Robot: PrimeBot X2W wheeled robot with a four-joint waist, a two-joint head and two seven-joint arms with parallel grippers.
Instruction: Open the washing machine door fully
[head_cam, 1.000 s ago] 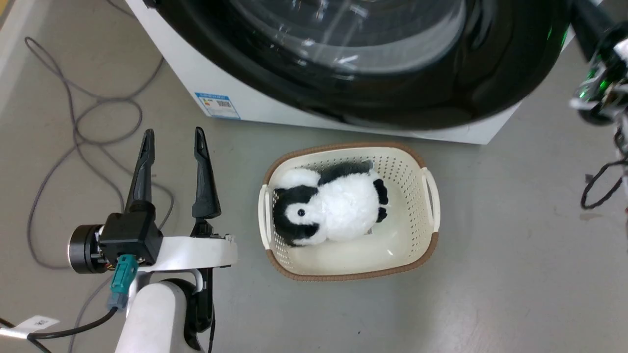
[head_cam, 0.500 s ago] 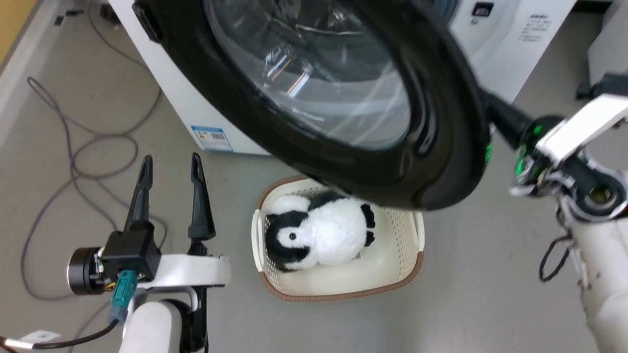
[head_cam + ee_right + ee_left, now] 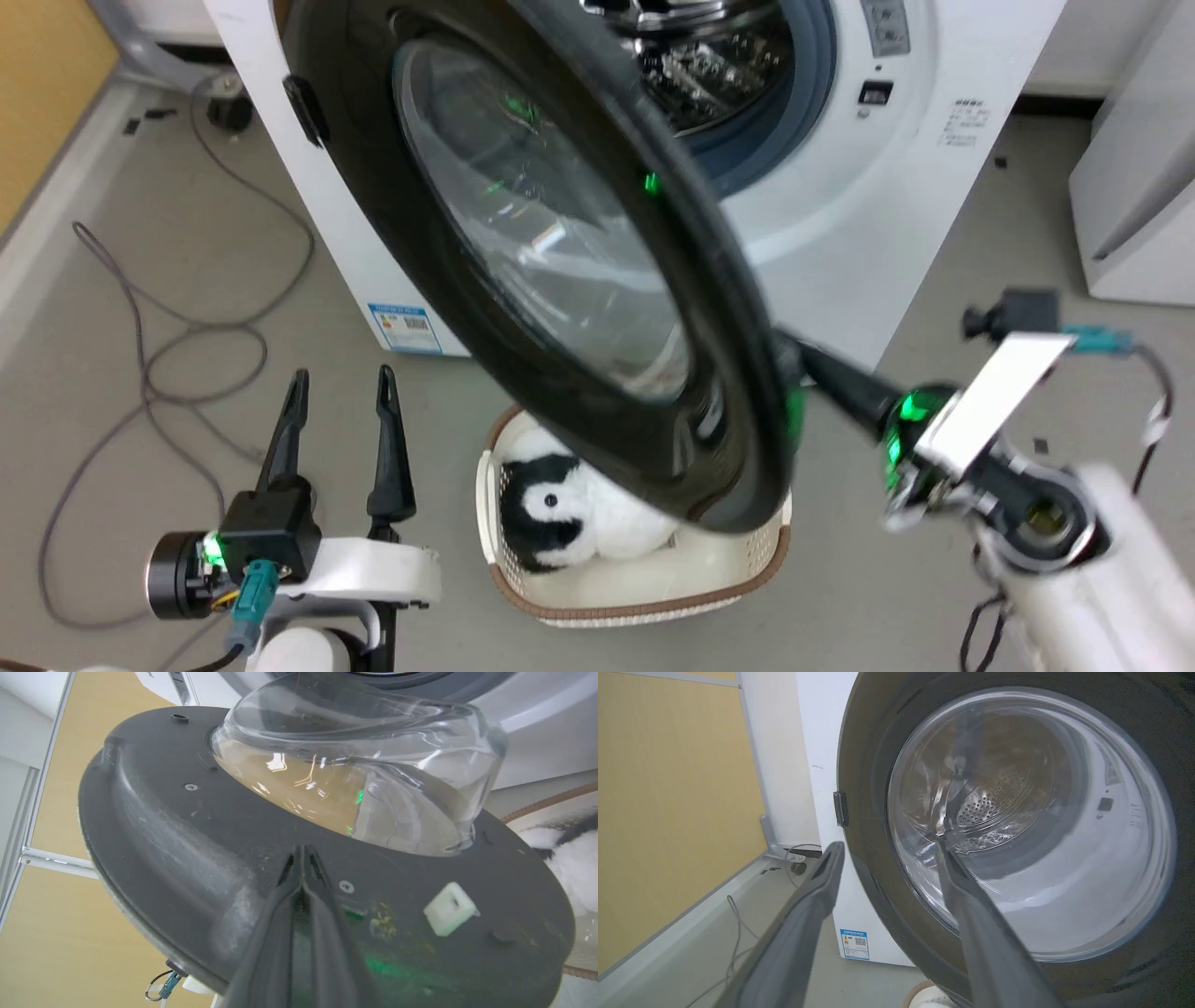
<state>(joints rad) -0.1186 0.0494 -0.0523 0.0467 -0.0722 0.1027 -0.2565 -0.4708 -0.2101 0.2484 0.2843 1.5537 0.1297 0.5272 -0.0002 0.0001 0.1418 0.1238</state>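
Note:
The washing machine door [image 3: 355,177] is a glossy black ring with a bulging glass bowl [image 3: 532,252]. It stands swung out from the white washing machine [image 3: 896,215], and the steel drum [image 3: 709,65] shows behind it. My right gripper [image 3: 803,359] is shut with nothing between its fingers. In the right wrist view my right gripper [image 3: 302,851] has its tips against the door's dull inner face [image 3: 163,826], below the glass bowl [image 3: 355,774]. My left gripper [image 3: 341,378] is open at the lower left, clear of the door. In the left wrist view my left gripper [image 3: 889,844] points at the door's outer side [image 3: 859,765].
A cream basket [image 3: 644,611] holding a penguin plush [image 3: 551,518] sits on the floor under the door's lower edge. Grey cables [image 3: 140,355] loop on the floor at the left by a yellow wall [image 3: 37,93]. Another white appliance [image 3: 1139,187] stands at the right.
The head camera has tilted upward, bringing the drum into view. The door has swung further out from the machine, with my right gripper following at its inner side. My left gripper stays open.

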